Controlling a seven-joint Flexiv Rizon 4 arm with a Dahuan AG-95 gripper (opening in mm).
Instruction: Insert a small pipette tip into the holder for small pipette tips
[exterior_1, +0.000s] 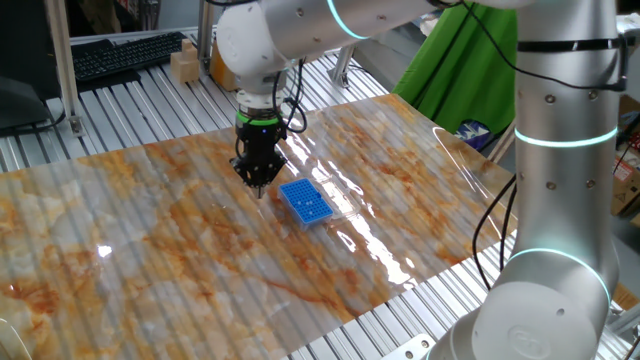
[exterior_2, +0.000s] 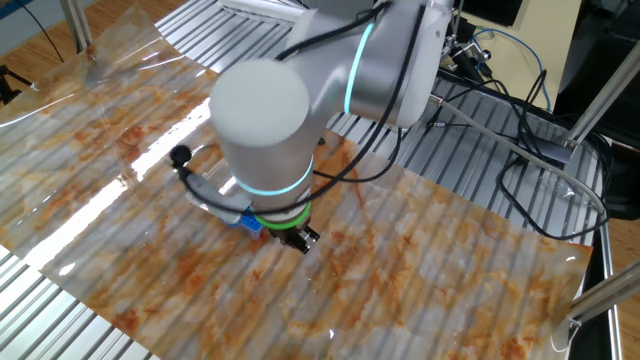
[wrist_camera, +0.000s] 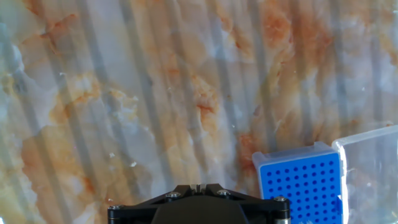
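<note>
robot lab: slatted aluminium bench, cables, keyboard

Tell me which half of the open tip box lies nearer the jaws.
The bright blue perforated plastic rack. Its clear plastic lid lies open beyond it, on the side away from the shut jaws.

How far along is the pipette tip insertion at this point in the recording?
Done: the gripper is shut and hangs low over the marbled sheet, beside the blue holder. In hand: no view shows whether a tip is pinched; the jaws look empty. Left: carrying a tip over the holder's hole grid, whose holes look empty in the hand view, and pushing it in.
</note>
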